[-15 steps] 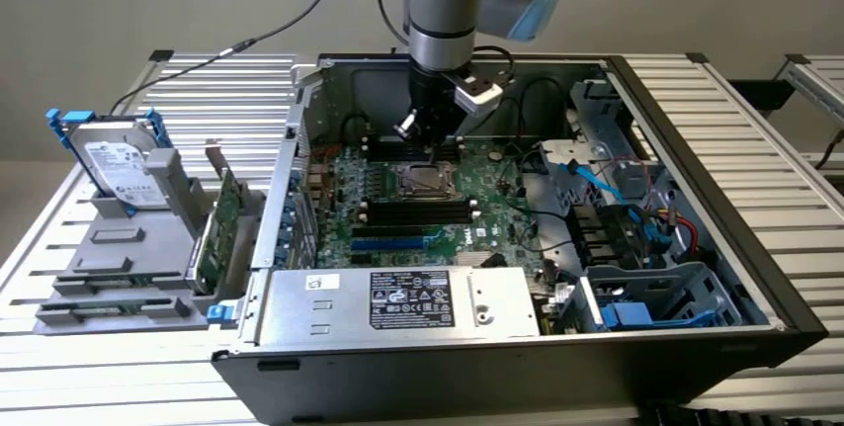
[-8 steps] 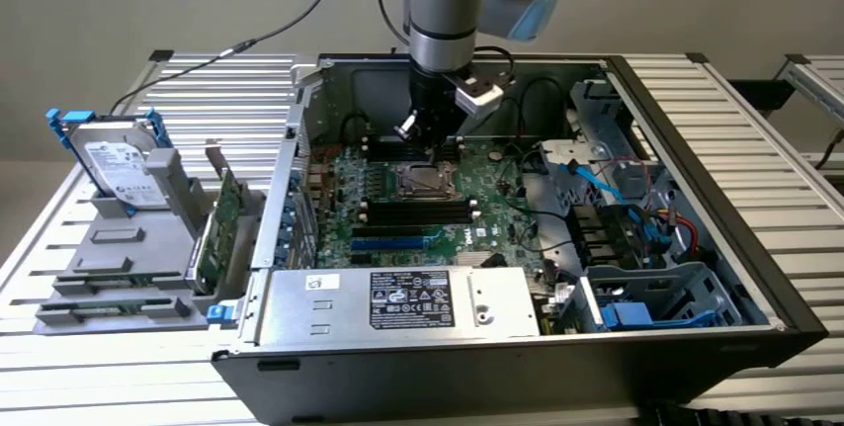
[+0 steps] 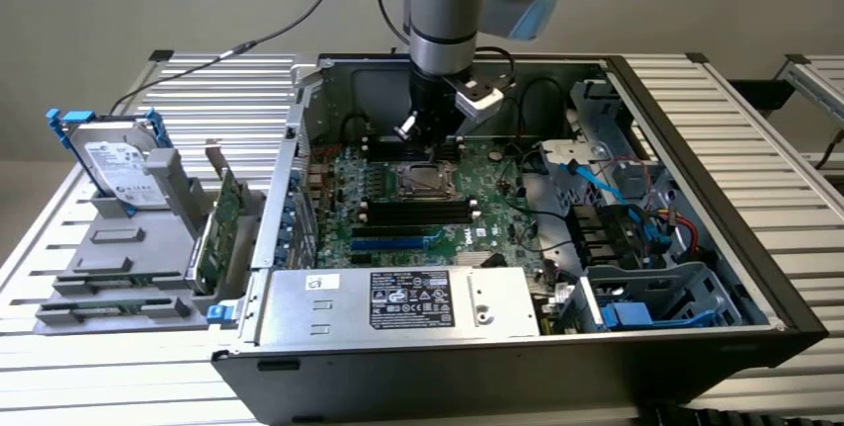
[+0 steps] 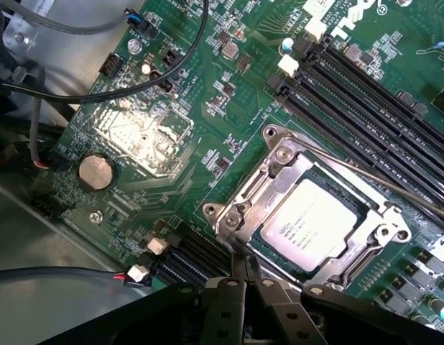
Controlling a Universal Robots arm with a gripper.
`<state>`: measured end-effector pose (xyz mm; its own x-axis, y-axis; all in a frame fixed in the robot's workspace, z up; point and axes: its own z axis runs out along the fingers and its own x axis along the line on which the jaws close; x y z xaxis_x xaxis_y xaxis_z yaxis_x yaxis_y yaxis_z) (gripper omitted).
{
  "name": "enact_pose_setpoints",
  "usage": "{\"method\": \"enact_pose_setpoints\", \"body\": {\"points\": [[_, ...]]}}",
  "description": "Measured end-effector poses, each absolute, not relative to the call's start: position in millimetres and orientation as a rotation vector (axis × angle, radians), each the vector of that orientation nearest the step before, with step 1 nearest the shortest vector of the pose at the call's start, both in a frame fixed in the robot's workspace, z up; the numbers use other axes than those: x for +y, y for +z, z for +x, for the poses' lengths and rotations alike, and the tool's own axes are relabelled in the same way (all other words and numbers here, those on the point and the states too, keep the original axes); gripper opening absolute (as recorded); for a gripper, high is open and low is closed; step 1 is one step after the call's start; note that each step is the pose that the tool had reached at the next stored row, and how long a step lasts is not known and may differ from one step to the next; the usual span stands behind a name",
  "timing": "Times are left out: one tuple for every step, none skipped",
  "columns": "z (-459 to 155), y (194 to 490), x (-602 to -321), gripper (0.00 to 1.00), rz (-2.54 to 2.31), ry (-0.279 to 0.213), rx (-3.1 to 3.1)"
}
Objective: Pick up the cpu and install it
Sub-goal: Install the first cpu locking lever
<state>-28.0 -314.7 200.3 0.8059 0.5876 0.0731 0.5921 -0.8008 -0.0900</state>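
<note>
cpu: seated in the socket frame on the green board.
end effector: clenched, empty, at the frame's edge – touching or not, unclear.
risk: a sideways nudge could scrape the frame or unseat the chip – clearance looks slim.

Lab bench – slatted aluminium table, open computer case

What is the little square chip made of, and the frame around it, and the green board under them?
The cpu looks like metal on top: flat, pale silver-grey, matte, with small dark printing. The socket frame around it also looks like metal, shinier, with bright glints on its edges. The motherboard looks like a glossy green circuit board, probably a hard plastic-like sheet, with thin lines and tiny parts on it.
</note>
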Motion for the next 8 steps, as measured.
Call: {"method": "enact_pose_setpoints", "body": {"points": [[-27.9,200.2,-315.8,0.11,-2.879,-0.065,-0.943],[-27.9,200.0,-317.1,0.11,-2.877,-0.066,-0.943],[-27.8,200.0,-318.7,0.11,-2.876,-0.067,-0.942],[-27.8,200.1,-320.1,0.11,-2.877,-0.066,-0.943],[-27.9,200.2,-320.8,0.11,-2.877,-0.066,-0.943],[-27.9,200.2,-321.1,0.11,-2.877,-0.066,-0.942],[-28.0,200.2,-321.2,0.11,-2.877,-0.066,-0.942],[-28.0,200.2,-321.2,0.11,-2.877,-0.066,-0.942]]}}
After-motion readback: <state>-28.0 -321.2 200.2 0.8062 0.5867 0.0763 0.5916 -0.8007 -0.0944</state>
